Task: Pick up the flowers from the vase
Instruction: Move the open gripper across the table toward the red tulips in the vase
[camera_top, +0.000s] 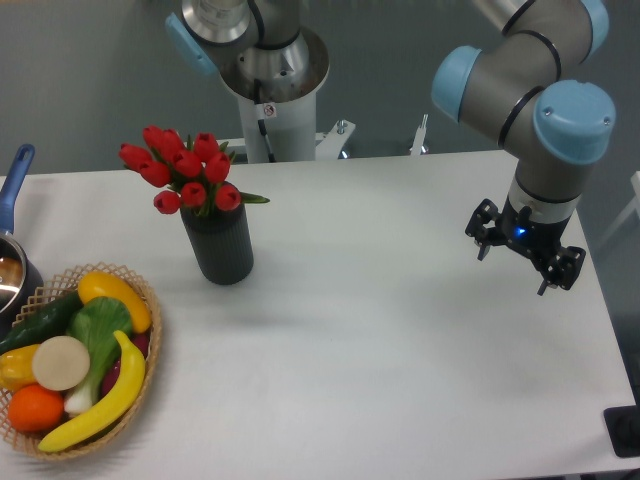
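Nine or so red tulip buds, that's the flowers (185, 170), and they're sitting in the vase (220, 245), a plain black cylinder standing upright toward the back left part of the desk (400, 330). A couple of green leaves poke out at the rim, and the stems are hidden down inside. So nothing has been lifted yet as far as I can see.

Just in front and to the left of the vase, at the front left corner, there's a wicker basket (150, 350) loaded with fruit and veg: bananas, an orange, something leafy. It's near the vase but not touching it. A pot (12, 270) with a blue handle peeks in at the left edge.

The gripper (525, 250) is way over by the right edge of the desk, hanging above the surface, well apart from the flowers. Its fingers look spread apart with nothing between them, so it's empty-handed.

My read: the task has basically not started. The whole thing is left to do: travel across the desk, come down over the bunch, close on the stems or buds, and pull them up out of the vase. That vase looks light, so I'd guess it could tip or come along for the ride.
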